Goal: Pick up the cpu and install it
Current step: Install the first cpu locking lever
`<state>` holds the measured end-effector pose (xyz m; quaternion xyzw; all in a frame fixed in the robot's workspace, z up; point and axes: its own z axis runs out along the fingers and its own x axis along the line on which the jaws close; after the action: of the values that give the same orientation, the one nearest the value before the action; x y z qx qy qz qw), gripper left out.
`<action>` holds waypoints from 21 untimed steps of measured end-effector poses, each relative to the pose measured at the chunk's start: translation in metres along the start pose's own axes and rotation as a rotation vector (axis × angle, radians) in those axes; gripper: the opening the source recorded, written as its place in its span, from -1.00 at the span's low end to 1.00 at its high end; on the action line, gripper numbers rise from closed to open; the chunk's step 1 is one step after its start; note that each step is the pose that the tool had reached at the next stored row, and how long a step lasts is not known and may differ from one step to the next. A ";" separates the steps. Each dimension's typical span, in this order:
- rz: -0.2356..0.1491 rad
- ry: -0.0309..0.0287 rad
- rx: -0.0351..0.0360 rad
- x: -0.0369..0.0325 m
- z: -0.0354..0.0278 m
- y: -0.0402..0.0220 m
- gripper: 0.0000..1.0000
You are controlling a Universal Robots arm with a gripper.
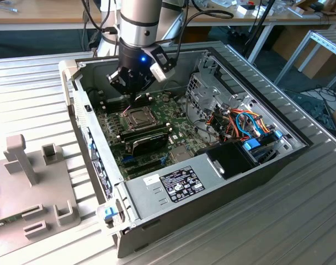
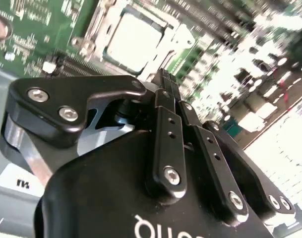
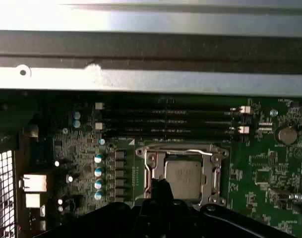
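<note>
cpu place: the cpu (image 3: 183, 178) is seen seated flat in the socket frame (image 3: 181, 171) on the motherboard (image 3: 260, 173), inside the open computer case (image 1: 212, 182).
hand place: the hand (image 3: 162, 182) is held just above the socket's edge.
hand state: fingers (image 2: 166, 91) are drawn together, nothing gripped.
key relation: the cpu lies directly below and slightly ahead of the fingertips, beside the memory slots (image 3: 165, 121).

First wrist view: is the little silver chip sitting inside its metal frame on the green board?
Yes, the cpu lies flat inside the socket frame on the motherboard, with the gripper just beside it.
</note>
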<state>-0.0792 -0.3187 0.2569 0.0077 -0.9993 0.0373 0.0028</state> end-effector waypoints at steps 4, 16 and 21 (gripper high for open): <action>0.000 0.0000 -0.0114 0.0000 0.0000 0.0000 -0.79; -0.001 -0.0037 -0.2477 0.0001 0.0003 -0.0043 -0.79; -0.002 -0.0049 -0.3166 0.0001 0.0011 -0.0101 -0.79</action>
<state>-0.0792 -0.3289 0.2565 0.0081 -0.9926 -0.1208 0.0016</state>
